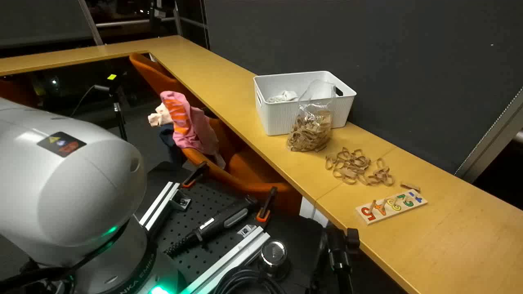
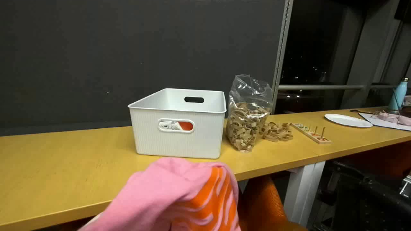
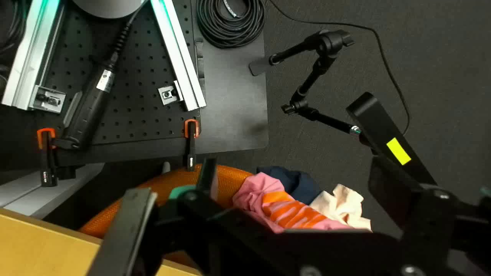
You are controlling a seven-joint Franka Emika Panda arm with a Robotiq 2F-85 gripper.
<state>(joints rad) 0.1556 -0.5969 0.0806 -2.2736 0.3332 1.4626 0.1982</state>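
In an exterior view, the robot arm (image 1: 69,175), glowing green in two places, is occupying the left side beside a black perforated board (image 1: 192,198), where a dark tool (image 1: 229,217) is lying. A light-wood table (image 1: 461,228) is running from the upper left, turning at a corner and extending to the lower right along a dark grey panel (image 1: 367,45). An orange chair (image 1: 253,171) is standing at the near side of the table, and a pink cloth (image 1: 196,130) with orange stripes is draping over its rim. Farther right, a white basket (image 1: 278,118) is standing on the table with pale fabric (image 1: 284,96) showing inside; a clear plastic bag (image 1: 314,111) of tan bands (image 1: 308,135) is standing upright just beside it; loose tan bands (image 1: 349,178) are lying in a heap near the bag; and a wooden number board (image 1: 397,212) with upright pegs is resting at the right. In an exterior view, a white plate (image 2: 348,121) and a blue bottle (image 2: 398,95) are showing toward the right end. In the wrist view, the table is crossing the lower left corner, the chair is curving next to it, and the gripper (image 3: 287,174) is occupying the foreground, its jaws standing wide apart. The pink cloth is lying beyond the gap between them, apart from them and partly hidden by the gripper's dark body. Dark blue fabric (image 3: 297,183) and cream fabric (image 3: 341,207) are lying against it.
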